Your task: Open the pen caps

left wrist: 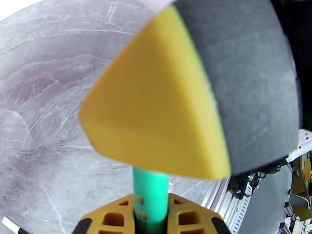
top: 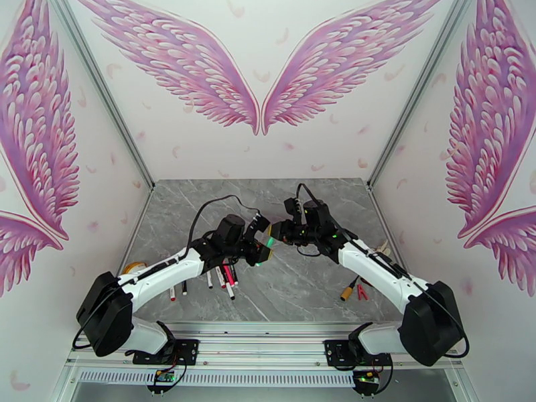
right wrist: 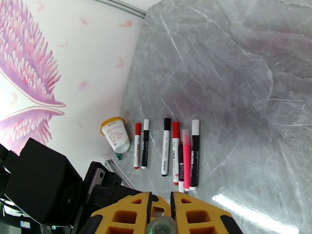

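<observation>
Pinching one green pen (left wrist: pixel 150 188) together, left pincer (left wrist: pixel 150 221), right pincer (right wrist: pixel 160 211), row of pens (right wrist: pixel 176 153) in right wrist view.

Table (top: pixel 301 289) is seen from above/behind by top cam. Wrist cams are held close over it; pens (right wrist: pixel 176 153) shared w/ rt wrist view.

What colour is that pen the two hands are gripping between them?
Green, leaning teal. The pen shows best in the left wrist view.
</observation>
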